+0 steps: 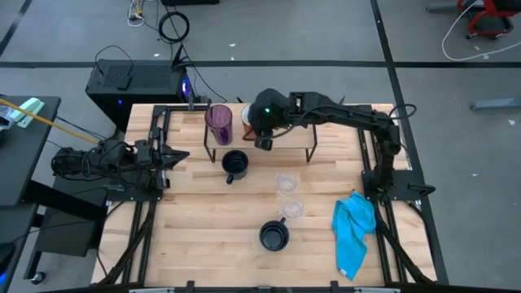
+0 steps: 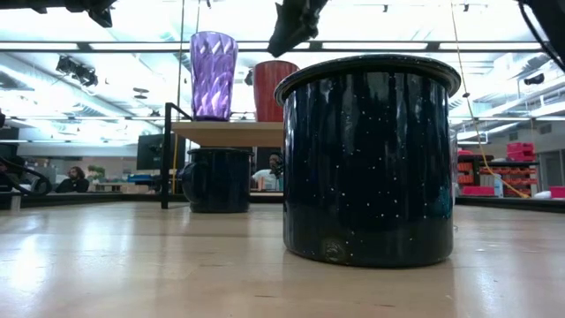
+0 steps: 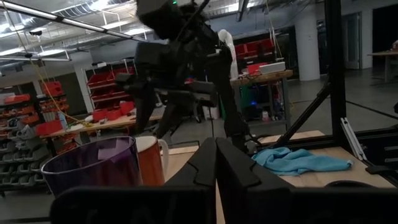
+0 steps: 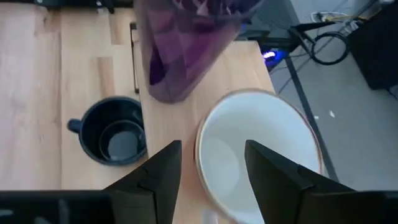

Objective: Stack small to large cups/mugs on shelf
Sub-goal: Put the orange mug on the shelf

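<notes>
On the shelf [image 1: 281, 134] stand the purple tumbler [image 1: 218, 122] and, beside it, the white-and-orange mug [image 4: 258, 155], both upright on their bases. My right gripper [image 4: 211, 148] hovers open just above the mug's mouth, slanting down, touching nothing; in the low view it [image 2: 296, 22] is clear of the mug [image 2: 274, 88]. One dark mug [image 1: 235, 164] sits on the table by the shelf's front, another [image 1: 274, 236] nearer. Two clear glasses [image 1: 286, 184] [image 1: 291, 210] stand between them. My left gripper [image 1: 175, 155] waits shut at the table's left.
A blue cloth [image 1: 356, 232] lies crumpled at the table's near right. The shelf's black legs [image 1: 311, 152] stand on the tabletop. Bare wood [image 1: 195, 220] lies at the near left. Beyond the far edge sits a black box [image 1: 134, 81] with cables.
</notes>
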You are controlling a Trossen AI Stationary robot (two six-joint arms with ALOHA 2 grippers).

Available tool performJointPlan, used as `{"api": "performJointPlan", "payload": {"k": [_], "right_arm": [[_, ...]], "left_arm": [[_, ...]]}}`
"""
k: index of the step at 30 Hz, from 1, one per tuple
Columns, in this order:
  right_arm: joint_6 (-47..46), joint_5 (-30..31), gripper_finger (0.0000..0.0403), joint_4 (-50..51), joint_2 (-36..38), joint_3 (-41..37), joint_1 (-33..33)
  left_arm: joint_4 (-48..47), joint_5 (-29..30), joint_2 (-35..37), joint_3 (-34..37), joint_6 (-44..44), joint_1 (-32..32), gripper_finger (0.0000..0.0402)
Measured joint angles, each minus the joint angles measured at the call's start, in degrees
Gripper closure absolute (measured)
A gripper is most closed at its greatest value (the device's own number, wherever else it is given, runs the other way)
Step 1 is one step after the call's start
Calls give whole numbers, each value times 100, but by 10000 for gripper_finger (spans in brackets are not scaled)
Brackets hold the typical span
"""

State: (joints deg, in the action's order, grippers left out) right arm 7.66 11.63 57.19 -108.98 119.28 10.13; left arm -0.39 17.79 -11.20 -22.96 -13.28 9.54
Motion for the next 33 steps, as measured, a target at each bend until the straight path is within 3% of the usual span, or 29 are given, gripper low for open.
{"api": "performJointPlan", "payload": {"k": [6,14,23,33], "right_arm": [[114,-430,224,-83,-204,235,245],[46,-966,237,-240,-356,213,406],[98,-1003,251,-233,-274,202,396],[-39,-1019,252,-278,-219,202,567]], "left_arm": [[-1,2,0,0,0,0,377],[-5,2,-2,0,1,1,393],[-35,5,0,0,3,2,376],[-29,15,0,0,7,0,393]]}}
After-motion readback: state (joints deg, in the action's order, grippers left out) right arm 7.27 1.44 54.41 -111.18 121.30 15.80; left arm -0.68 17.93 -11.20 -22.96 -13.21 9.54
